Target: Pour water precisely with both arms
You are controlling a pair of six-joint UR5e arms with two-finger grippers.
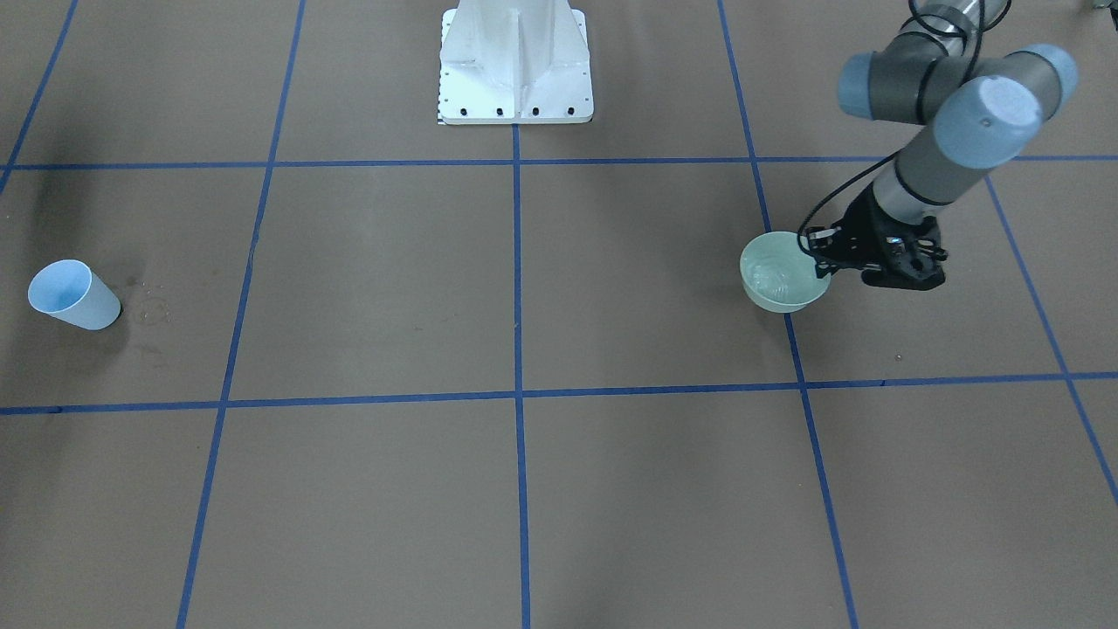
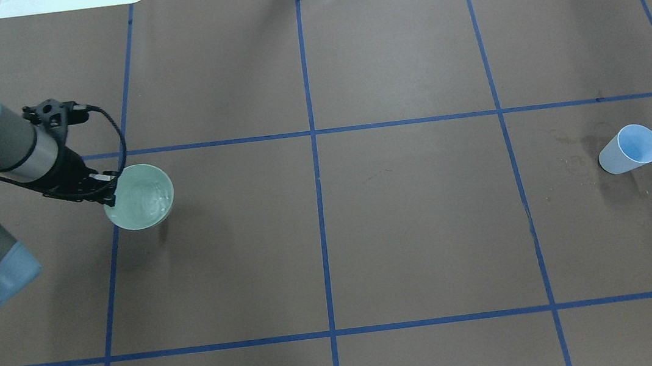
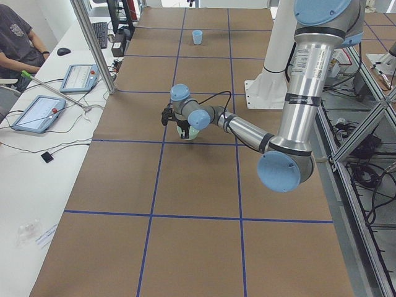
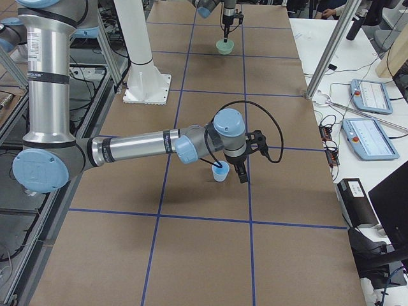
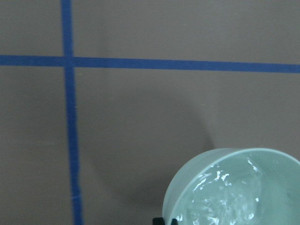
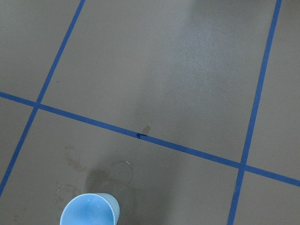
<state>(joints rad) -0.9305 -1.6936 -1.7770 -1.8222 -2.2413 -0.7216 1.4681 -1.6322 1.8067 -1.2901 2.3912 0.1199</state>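
Note:
A pale green bowl [image 1: 777, 286] [image 2: 143, 199] holds the water [image 5: 225, 199], which shows as ripples and white glints. My left gripper [image 1: 821, 265] [image 2: 111, 194] is shut on the bowl's rim on the robot's left side. The shadow beside the bowl [image 5: 234, 180] suggests it hangs slightly above the table. A light blue cup [image 1: 74, 297] [image 2: 629, 149] stands upright on the robot's right side; it also shows at the bottom edge of the right wrist view [image 6: 90, 212]. My right gripper [image 4: 231, 171] shows only in the exterior right view, at the cup; I cannot tell if it is open.
The brown table is marked with a grid of blue tape lines [image 2: 313, 147]. The white pedestal [image 1: 515, 61] stands at the robot's edge. Dried ring marks [image 6: 119, 171] lie beside the cup. A person [image 3: 18, 37] sits at a side table with tablets.

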